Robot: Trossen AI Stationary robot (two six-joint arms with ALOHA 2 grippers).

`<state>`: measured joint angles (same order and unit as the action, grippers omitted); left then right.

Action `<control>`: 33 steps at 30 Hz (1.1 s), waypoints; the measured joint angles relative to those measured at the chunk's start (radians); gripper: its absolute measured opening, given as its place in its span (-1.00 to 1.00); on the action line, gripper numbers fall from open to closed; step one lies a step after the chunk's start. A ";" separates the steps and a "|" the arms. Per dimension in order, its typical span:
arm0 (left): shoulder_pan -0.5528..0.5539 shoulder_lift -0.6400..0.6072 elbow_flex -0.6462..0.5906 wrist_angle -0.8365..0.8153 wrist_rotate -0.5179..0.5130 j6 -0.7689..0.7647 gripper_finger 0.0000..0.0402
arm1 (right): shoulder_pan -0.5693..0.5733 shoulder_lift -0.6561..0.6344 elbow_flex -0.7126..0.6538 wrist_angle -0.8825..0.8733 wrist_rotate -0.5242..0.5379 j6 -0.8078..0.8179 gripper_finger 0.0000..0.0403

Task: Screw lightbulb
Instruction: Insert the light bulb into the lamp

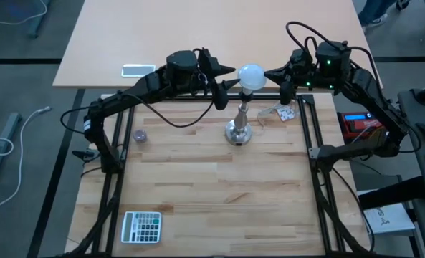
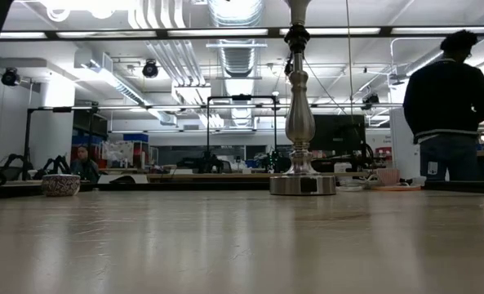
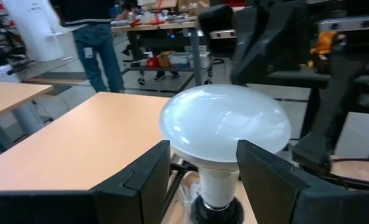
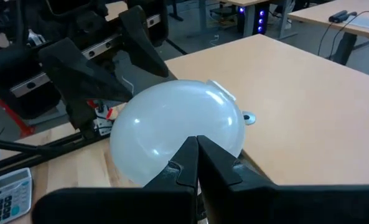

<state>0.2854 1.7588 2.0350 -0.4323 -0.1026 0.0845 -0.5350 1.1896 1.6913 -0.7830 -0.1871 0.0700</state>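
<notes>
Clearly left gripper [image 3: 203, 180] jaws are part open just left of the lightbulb [image 1: 251, 74] on the stand [image 1: 239, 129]; right gripper [image 4: 196, 163], jaws closed, beside the globe, might nudge it crooked.

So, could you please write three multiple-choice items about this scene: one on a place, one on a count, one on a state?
1. Where is the lightbulb?
A. lying on the table
B. on top of the silver stand
C. beside the calculator

2. How many calculators lie on the table?
A. one
B. two
C. three

3. How do the right gripper's fingers stand?
A. wide open
B. closed together
C. clamped around the stand's stem

Answers: 1 B, the high view shows the globe over the stand's stem, with the left gripper just to the left of the bulb. 2 A, only one shows, near the front left corner. 3 B, the right wrist view shows the two fingers meeting in front of the globe.
</notes>
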 joint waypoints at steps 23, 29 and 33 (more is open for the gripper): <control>0.000 -0.031 -0.003 -0.036 -0.038 -0.016 -0.11 | 0.000 -0.013 0.024 0.031 0.011 -0.011 -1.00; -0.017 -0.041 -0.003 -0.039 -0.029 -0.019 -0.11 | 0.000 -0.015 0.024 0.013 0.033 -0.016 -1.00; -0.020 -0.047 -0.003 -0.024 0.026 -0.023 -0.11 | 0.000 -0.009 0.022 -0.012 0.055 -0.035 -1.00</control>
<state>0.2656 1.7114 2.0323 -0.4566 -0.0765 0.0610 -0.5346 1.1805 1.7136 -0.7951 -0.1320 0.0348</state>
